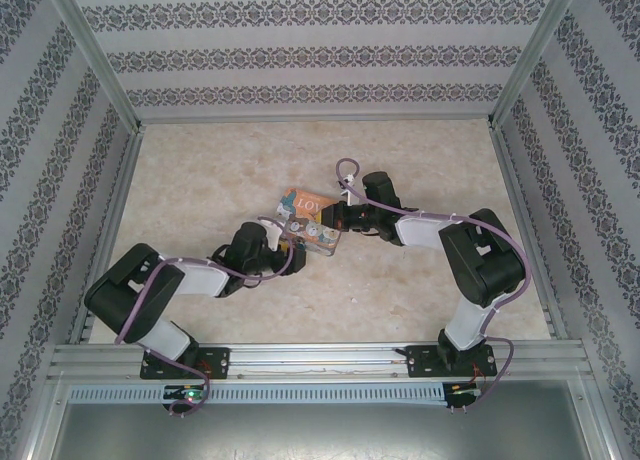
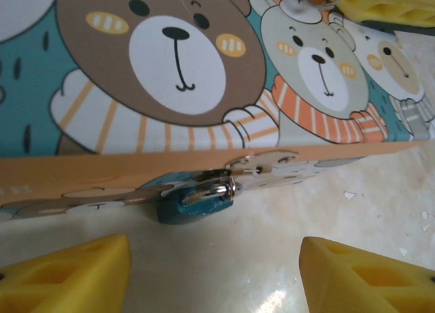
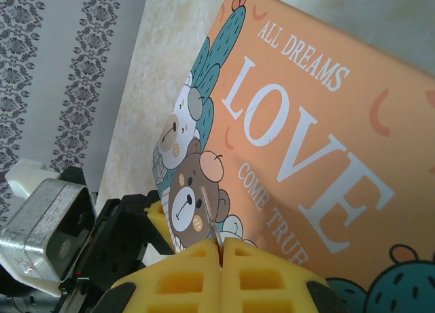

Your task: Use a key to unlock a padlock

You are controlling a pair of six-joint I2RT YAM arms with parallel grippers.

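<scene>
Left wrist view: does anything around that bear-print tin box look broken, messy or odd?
A few small white flecks lie scattered on the beige marbled tabletop, right of the tiny teal-blue padlock; chips or crumbs, I cannot tell which. The padlock sits tilted at the lower edge of the orange bear-print tin. Nothing looks broken.

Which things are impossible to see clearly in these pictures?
Padlock keyhole: left wrist view, turned away from the camera.
Key: right wrist view, only a sliver shows above the shut right gripper.
Tin: left wrist view, cut off by frame edges.
</scene>
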